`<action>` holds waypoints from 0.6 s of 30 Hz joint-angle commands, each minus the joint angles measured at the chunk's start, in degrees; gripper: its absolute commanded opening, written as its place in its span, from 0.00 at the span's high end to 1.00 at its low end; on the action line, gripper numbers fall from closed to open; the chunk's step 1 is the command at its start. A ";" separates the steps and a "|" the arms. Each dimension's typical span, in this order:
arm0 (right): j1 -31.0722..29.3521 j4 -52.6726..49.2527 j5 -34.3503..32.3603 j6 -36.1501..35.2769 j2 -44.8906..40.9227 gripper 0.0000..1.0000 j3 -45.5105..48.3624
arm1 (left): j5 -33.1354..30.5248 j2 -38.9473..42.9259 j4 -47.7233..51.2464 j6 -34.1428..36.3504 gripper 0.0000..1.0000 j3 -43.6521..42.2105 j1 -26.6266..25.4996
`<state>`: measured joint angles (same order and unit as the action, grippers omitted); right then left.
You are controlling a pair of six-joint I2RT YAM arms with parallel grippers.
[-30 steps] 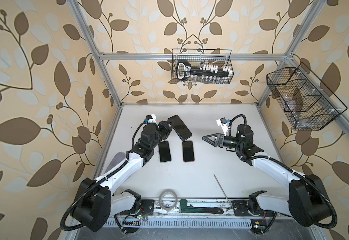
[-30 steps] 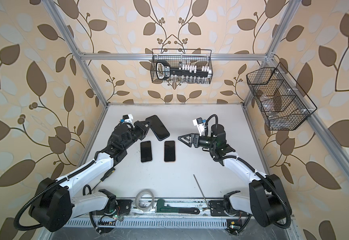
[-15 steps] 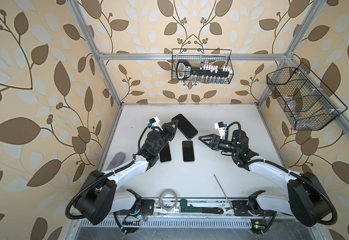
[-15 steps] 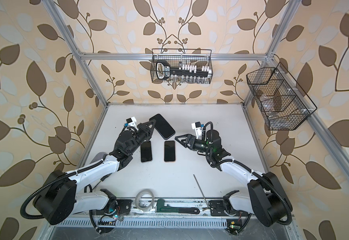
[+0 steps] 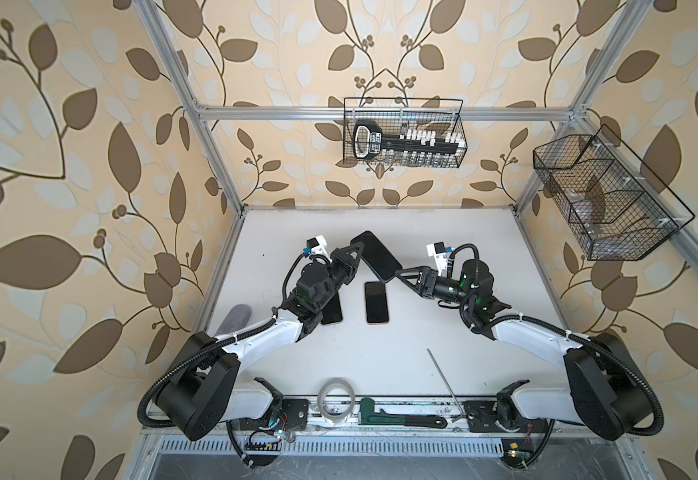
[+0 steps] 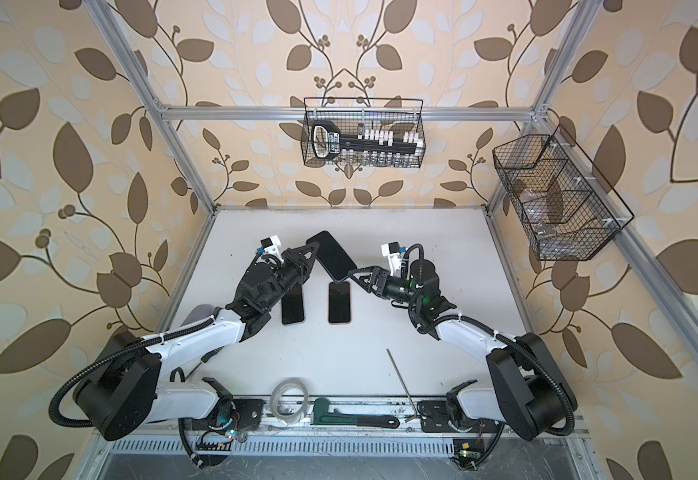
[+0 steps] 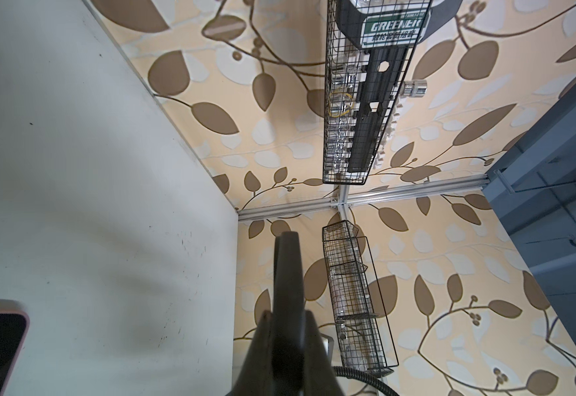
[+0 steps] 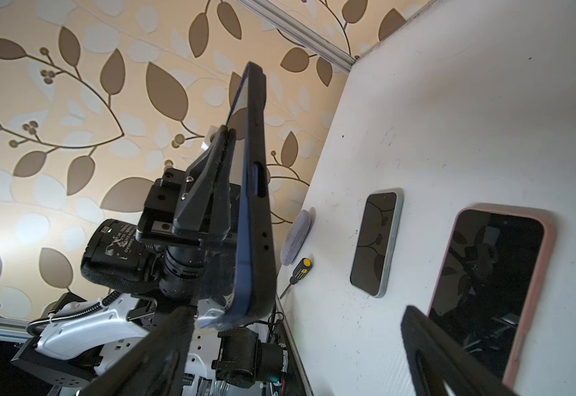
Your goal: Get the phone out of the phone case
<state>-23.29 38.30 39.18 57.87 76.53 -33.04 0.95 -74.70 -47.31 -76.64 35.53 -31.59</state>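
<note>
Navy phone case (image 8: pixel 257 219), with the phone (image 8: pixel 238 109) seated inside it, hangs tilted above the white table (image 5: pixel 463 232). My left gripper (image 5: pixel 355 250) is clamped tight on one long edge. My right gripper (image 5: pixel 400 275) is spread wide at the case's lower corner and grips nothing; whether a finger touches it I cannot tell. A pink-rimmed handset (image 8: pixel 485 291) and a pale-edged handset (image 8: pixel 375 243) lie flat below.
</note>
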 commanded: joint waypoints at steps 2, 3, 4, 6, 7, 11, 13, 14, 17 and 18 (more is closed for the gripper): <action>-0.09 3.42 -0.29 0.93 0.36 0.06 1.20 | -0.95 1.04 -5.90 -0.18 1.00 4.19 -0.57; -0.01 3.51 -0.40 0.93 0.20 0.06 1.46 | -0.95 1.11 -5.74 -0.18 1.00 4.35 -0.57; 0.04 3.53 -0.46 0.93 0.11 0.06 1.73 | -0.88 1.02 -5.81 -0.13 1.00 4.51 -0.54; 0.24 3.83 -0.55 1.07 0.02 0.06 2.22 | -0.60 0.85 -5.82 -0.09 1.00 4.72 -0.53; 0.33 4.41 -0.50 1.16 -0.21 0.06 2.55 | -0.57 0.79 -5.85 -0.02 1.00 4.81 -0.51; 0.56 4.93 -0.31 1.20 -0.51 0.06 3.02 | -0.43 0.83 -5.27 0.00 1.00 5.00 -0.55; 0.69 5.01 -0.24 1.20 -0.45 0.06 3.02 | -0.21 0.79 -5.35 0.00 1.00 5.16 -0.53; 0.75 5.15 -0.12 1.20 -0.31 0.07 2.83 | -0.10 0.78 -5.27 -0.13 1.00 5.24 -0.57; 0.88 6.32 0.22 1.57 -0.11 0.07 2.85 | -0.01 0.88 -5.11 -0.09 1.00 5.25 -0.70; 0.88 6.63 0.30 1.67 -0.29 0.07 2.80 | 0.02 1.00 -5.07 -0.09 1.00 5.21 -0.71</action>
<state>-22.63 41.80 39.20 58.30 76.53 -30.70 0.99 -74.74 -47.20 -76.60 37.43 -31.59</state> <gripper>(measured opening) 0.933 0.113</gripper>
